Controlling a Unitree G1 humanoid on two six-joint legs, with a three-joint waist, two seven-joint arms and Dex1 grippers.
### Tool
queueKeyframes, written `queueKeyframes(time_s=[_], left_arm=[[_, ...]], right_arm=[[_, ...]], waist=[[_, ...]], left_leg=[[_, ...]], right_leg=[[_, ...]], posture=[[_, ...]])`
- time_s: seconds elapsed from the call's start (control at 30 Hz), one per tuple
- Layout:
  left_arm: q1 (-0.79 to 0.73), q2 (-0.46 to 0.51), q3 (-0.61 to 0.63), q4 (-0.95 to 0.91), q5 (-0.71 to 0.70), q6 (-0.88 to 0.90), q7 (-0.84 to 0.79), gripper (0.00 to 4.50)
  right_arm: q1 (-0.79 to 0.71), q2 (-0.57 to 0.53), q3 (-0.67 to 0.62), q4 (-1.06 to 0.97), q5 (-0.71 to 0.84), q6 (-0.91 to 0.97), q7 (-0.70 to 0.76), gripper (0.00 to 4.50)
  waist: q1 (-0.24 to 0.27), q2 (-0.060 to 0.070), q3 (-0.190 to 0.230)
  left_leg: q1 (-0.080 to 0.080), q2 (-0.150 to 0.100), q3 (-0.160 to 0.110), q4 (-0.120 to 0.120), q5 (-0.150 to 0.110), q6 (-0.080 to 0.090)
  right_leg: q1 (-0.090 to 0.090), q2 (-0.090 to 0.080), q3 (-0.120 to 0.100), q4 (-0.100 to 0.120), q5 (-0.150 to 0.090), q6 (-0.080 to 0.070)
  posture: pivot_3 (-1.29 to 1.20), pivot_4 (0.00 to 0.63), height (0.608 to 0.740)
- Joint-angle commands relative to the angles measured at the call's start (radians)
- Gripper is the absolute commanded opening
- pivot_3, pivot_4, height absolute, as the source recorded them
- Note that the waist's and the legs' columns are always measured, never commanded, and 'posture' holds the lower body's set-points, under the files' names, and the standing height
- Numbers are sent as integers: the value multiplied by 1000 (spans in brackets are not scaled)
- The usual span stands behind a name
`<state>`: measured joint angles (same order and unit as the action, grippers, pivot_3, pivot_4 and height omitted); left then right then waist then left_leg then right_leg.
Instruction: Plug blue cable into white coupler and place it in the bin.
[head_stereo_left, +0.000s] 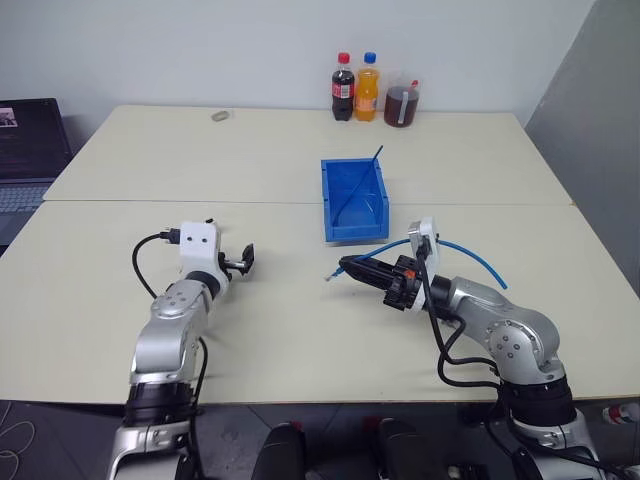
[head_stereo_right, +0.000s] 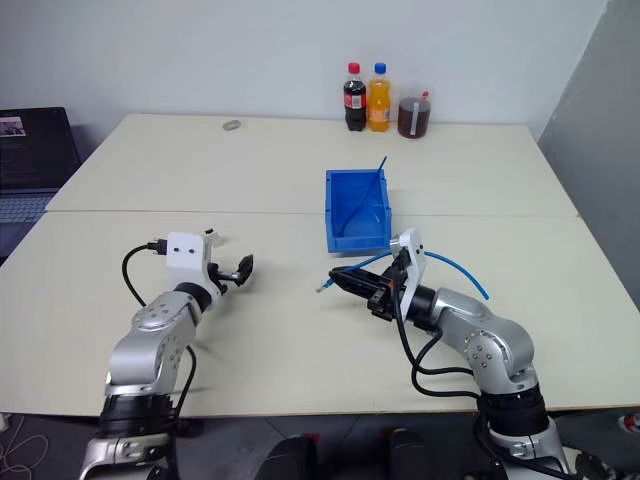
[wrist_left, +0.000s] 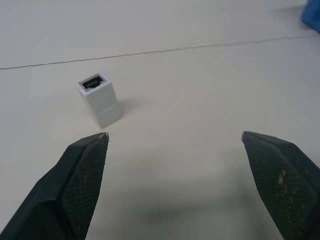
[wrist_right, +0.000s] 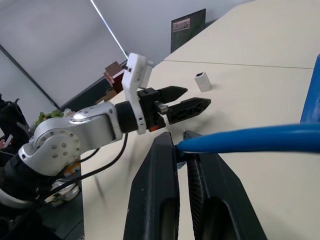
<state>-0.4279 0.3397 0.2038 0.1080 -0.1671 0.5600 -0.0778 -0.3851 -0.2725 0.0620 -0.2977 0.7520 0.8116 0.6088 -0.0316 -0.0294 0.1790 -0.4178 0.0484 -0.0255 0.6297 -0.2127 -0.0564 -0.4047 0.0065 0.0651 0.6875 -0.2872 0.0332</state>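
- We see the white coupler (wrist_left: 100, 100) standing alone on the cream table (head_stereo_left: 250, 170), its dark socket end tipped up and toward the left wrist camera, its long axis leaning away from it.
- The left gripper (wrist_left: 175, 145) has its two fingers spread wide and holds nothing; the coupler sits just beyond one fingertip, not touching it.
- The right gripper (wrist_right: 181, 142) is closed on the blue cable (head_stereo_left: 470, 252). The cable's plug end pokes out past the fingertips toward the robot's left, and the rest arcs back over the right wrist to the right.
- The bin (head_stereo_left: 353, 198) stands beyond the right gripper, near the table's middle seam, long axis pointing away from the robot. A darker blue cable (head_stereo_left: 377, 157) leans out over its far right corner.
- The table between the two grippers is bare, and also the strip from the right gripper to the bin's front lip.
- Two bottles (head_stereo_left: 368, 88) and a jug stand at the far edge, well apart from the bin.
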Motion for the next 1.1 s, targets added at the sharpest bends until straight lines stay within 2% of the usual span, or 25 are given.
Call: queueKeyframes(time_s=[0.03,0.23,0.67,0.8,0.83,1.07,1.1], left_arm=[[-95,-7,54,82,14,24,88,4477],[-213,-14,119,239,-4,34,152,4477],[-359,8,83,525,38,-118,130,4477],[-380,2,82,575,40,-169,143,3858],[-384,2,80,585,42,-180,147,3490],[-402,14,80,646,49,-239,171,2135],[-403,15,80,652,49,-243,170,1830]], right_arm=[[-13,2,-7,-28,-1,-23,4,0],[-6,5,-16,-40,-2,-21,-10,0],[2,4,-19,-54,5,-17,-24,0],[3,4,-18,-54,5,-16,-22,0],[4,4,-17,-53,5,-17,-21,0],[6,6,-16,-54,2,-20,-24,0],[7,6,-16,-55,2,-20,-24,0]], waist=[[-1,0,0],[0,0,0],[0,0,0],[0,0,0],[0,0,0],[0,0,0],[0,0,0]], left_leg=[[0,0,0,0,0,0],[0,0,0,0,0,0],[0,0,0,0,0,0],[0,0,0,0,0,0],[0,0,0,0,0,0],[0,0,0,0,0,0],[0,0,0,0,0,0]], right_leg=[[0,0,0,0,0,0],[0,0,0,0,0,0],[0,0,0,0,0,0],[0,0,0,0,0,0],[0,0,-1,0,0,0],[0,0,-1,0,0,0],[0,0,-1,0,0,0]], posture=[[0,150,740],[0,150,740],[0,150,740],[0,150,740],[0,150,740],[0,150,740],[0,150,740]])
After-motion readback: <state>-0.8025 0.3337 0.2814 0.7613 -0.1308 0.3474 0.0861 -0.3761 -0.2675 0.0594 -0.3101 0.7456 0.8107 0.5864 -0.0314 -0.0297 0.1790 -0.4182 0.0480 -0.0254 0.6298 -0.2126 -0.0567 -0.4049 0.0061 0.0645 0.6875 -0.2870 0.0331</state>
